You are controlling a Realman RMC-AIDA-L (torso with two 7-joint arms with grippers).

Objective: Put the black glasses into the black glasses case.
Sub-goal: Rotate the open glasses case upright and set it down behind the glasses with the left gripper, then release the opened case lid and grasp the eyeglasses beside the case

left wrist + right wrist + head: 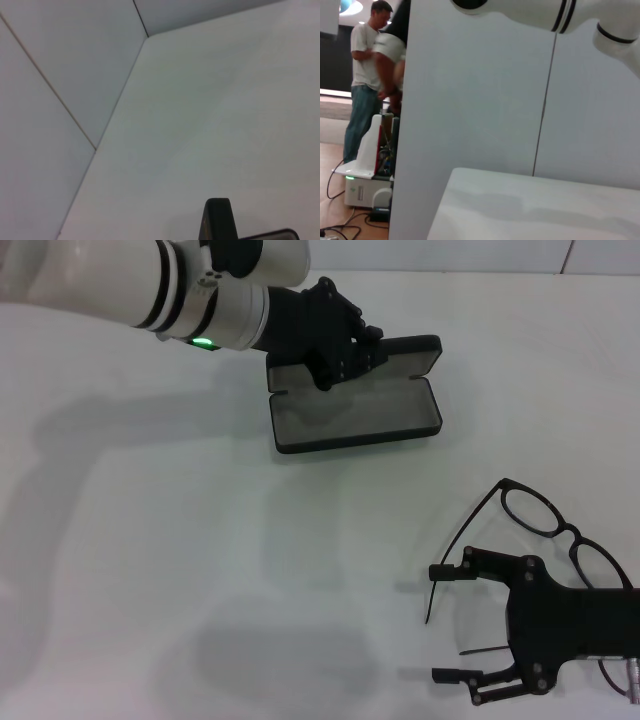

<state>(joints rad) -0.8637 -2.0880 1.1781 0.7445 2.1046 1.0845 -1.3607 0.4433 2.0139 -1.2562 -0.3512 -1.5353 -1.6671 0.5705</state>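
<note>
A robotics lab: white tabletop [150, 570] boxed by white partition panels [470, 100], beyond them a standing man [367, 75] and cabled equipment [365, 185].

We look down on a white table [150, 570]. Far on our left side, the black glasses case [355, 412] lies open, grey lining up, and our left gripper [345, 352] holds its raised lid. Well apart, at the near right, the black glasses [545, 520] lie unfolded beside our right gripper [450, 622], fingers spread wide, one temple arm between them.
</note>
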